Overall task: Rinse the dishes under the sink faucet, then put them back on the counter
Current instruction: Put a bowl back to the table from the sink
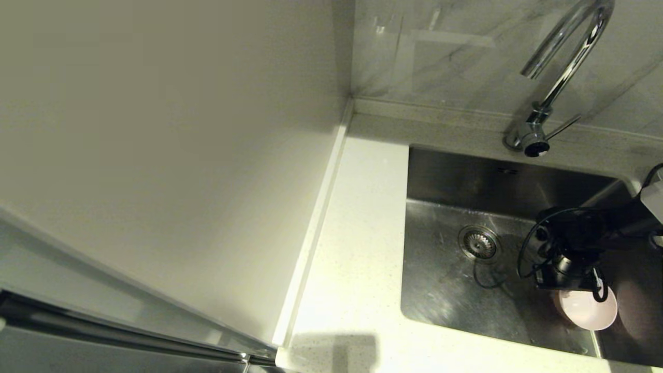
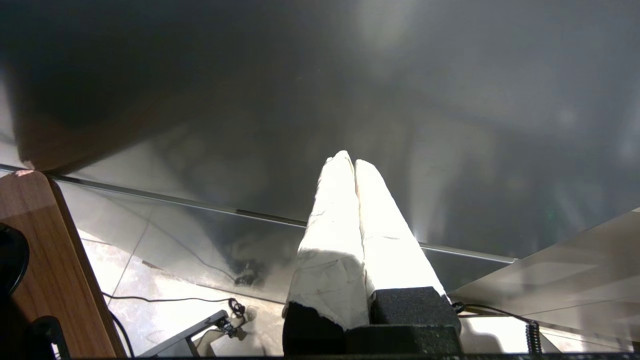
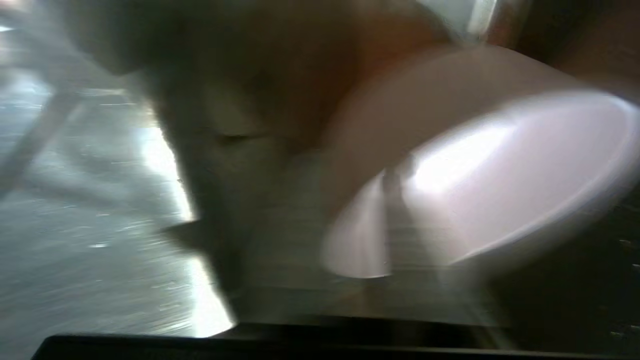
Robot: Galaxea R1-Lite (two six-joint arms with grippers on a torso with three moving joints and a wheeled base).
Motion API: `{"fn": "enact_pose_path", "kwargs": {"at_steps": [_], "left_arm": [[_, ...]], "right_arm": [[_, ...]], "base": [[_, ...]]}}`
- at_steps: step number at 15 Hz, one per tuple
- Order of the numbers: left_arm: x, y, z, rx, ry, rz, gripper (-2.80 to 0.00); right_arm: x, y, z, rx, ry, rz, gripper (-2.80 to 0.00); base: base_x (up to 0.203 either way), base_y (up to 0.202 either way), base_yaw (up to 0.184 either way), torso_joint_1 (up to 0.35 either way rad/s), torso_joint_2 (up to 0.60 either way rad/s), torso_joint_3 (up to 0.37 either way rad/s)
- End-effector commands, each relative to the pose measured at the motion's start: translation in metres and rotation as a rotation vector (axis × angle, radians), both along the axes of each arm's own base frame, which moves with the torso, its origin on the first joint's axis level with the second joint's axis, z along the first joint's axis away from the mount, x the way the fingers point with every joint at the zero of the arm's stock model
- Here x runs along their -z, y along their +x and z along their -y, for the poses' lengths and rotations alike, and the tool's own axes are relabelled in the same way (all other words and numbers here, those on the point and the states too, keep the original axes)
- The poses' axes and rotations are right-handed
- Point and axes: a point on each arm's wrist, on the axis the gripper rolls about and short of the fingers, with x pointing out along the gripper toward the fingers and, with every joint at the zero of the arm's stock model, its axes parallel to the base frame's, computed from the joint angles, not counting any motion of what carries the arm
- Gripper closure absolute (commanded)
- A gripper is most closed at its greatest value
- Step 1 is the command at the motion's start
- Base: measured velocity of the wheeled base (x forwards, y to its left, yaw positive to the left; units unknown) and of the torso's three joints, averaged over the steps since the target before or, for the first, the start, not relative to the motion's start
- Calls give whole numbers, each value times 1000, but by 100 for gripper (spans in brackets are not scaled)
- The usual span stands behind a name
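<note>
**Holding one pink bowl low in the sink**

Reaching down into the stainless steel sink [image 1: 445, 290], the right gripper [image 1: 570, 282] sits near the basin's right side, its black body and looped cable blocking most of its own fingers in the head view. One pale pink bowl [image 1: 588, 308] shows just below it, tilted so that its open mouth faces outward. In the right wrist view the same pink bowl [image 3: 480, 185] fills much of the picture, lying on its side and heavily blurred; a finger seems to cross its rim, so the gripper looks to have hold of it, though how wide the fingers stand cannot be told.

Only that one bowl is in view. A dim rounded shape to its right is its reflection in the basin's steel side wall. One round strainer drain [image 1: 479, 242] sits in the basin floor, well apart from the bowl toward the robot's left. One chrome gooseneck faucet [image 1: 562, 67] rises behind the sink, its thin lever sticking out to the side; its spout ends above the basin, not over the bowl.

White speckled counter [image 1: 362, 233] runs along the sink's left and near sides.

Seen only from its own wrist, the left gripper [image 2: 350, 162] is parked away from the sink, its two white-wrapped fingers [image 2: 332, 225] pressed together with nothing between them.
</note>
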Motion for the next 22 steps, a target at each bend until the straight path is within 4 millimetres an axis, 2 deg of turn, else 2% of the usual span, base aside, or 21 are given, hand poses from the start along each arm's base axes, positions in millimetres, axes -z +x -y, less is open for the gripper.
{"fn": "enact_pose_path", "kwargs": {"at_steps": [1, 4, 7, 9, 13, 15, 17, 20, 22], "left_arm": [[1, 0, 0, 0, -1, -3, 0], [1, 0, 0, 0, -1, -2, 0], [1, 0, 0, 0, -1, -3, 0], [1, 0, 0, 0, -1, -3, 0], [1, 0, 0, 0, -1, -3, 0], [1, 0, 0, 0, -1, -3, 0], [1, 0, 0, 0, -1, -3, 0], [1, 0, 0, 0, -1, -3, 0], [1, 0, 0, 0, -1, -3, 0]], "right_arm": [[-13, -5, -1, 6, -13, 20, 0], [-30, -19, -14, -32, 18, 38, 0], [-42, -41, -40, -100, 54, 80, 0], [-52, -58, -64, -198, 131, 154, 0], [-65, -83, -125, -413, 236, 255, 0], [-78, -86, -156, -468, 395, 384, 0], [-95, -85, -177, -499, 531, 470, 0], [-133, -70, -209, -413, 778, 585, 0], [-167, -58, -224, -371, 1018, 614, 0]], "base": [[0, 0, 0, 0, 0, 0], [0, 0, 0, 0, 0, 0], [0, 0, 0, 0, 0, 0], [0, 0, 0, 0, 0, 0], [0, 0, 0, 0, 0, 0], [0, 0, 0, 0, 0, 0], [0, 0, 0, 0, 0, 0], [0, 0, 0, 0, 0, 0], [0, 0, 0, 0, 0, 0]]}}
